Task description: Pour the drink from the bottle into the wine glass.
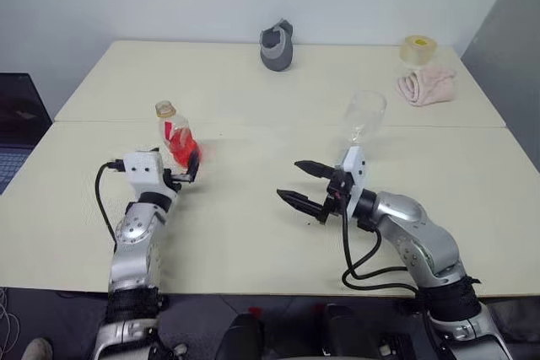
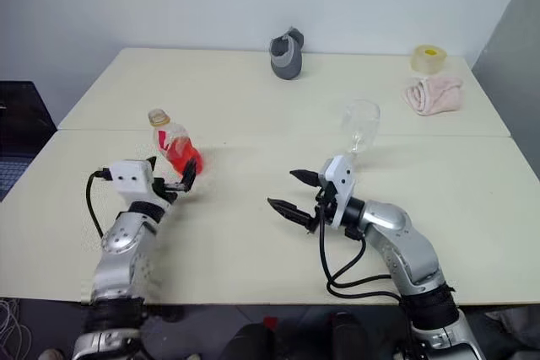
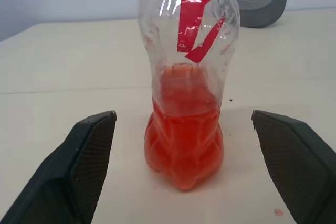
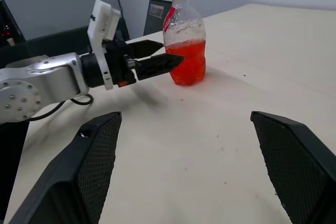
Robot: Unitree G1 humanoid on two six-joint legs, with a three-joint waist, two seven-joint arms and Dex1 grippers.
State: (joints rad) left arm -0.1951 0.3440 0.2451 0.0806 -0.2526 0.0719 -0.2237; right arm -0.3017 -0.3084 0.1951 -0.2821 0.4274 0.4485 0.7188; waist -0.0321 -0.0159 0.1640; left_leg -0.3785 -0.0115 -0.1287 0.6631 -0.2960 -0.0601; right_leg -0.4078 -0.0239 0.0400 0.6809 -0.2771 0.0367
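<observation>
A small clear plastic bottle (image 1: 177,137) with a bulbous lower body stands upright on the pale cream table (image 1: 253,233), toward its left side and near the seam that runs across the tabletop; bright red translucent liquid (image 3: 184,140) fills its lower part, and a strip of red label clings to the clear upper body. The left gripper (image 1: 187,170) sits just on the near side of the bottle with its two black fingers spread wide — the left wrist view shows one finger on each side of the bottle's base, both apart from the plastic, holding nothing. The clear colourless stemmed wine glass (image 1: 364,117) stands on the right half of the table, well apart from the bottle, close behind the right arm's white wrist block. The right gripper (image 1: 304,185) hangs above the middle of the table toward the near edge, pointing toward the bottle's side, its fingers held wide apart and empty. Bare tabletop lies between the bottle and the glass; the right gripper and its wrist stand just in front of the glass. Near the far edge sits a grey rounded object (image 1: 277,45), and toward the far right corner a roll of yellowish tape (image 1: 418,50) beside a crumpled pink cloth (image 1: 427,87). A dark laptop (image 1: 18,115) shows off the table's left edge.
</observation>
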